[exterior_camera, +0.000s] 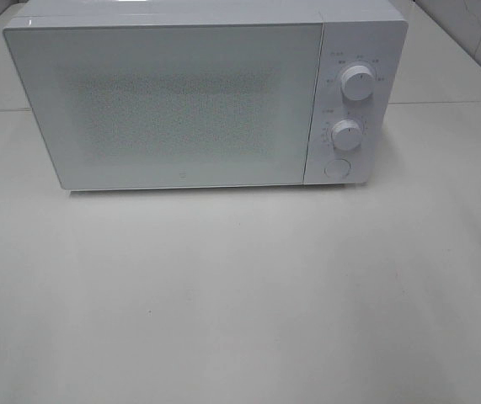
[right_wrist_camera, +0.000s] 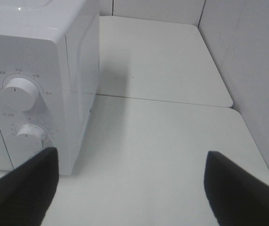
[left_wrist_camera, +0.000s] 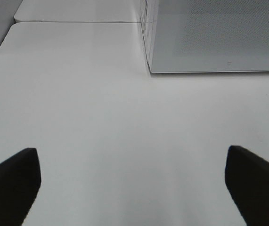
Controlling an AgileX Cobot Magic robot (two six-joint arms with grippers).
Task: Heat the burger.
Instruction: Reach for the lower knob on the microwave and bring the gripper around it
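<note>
White microwave [exterior_camera: 181, 97] closed, left pincer [left_wrist_camera: 132, 160] spread, right pincer [right_wrist_camera: 132, 160] spread

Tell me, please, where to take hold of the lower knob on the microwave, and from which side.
Grip the lower knob by its round rim, coming straight at the front panel of the microwave. It is a short cylinder standing out of the panel, so fingers can close on opposite sides. The right tool, open, sees the knobs.
</note>
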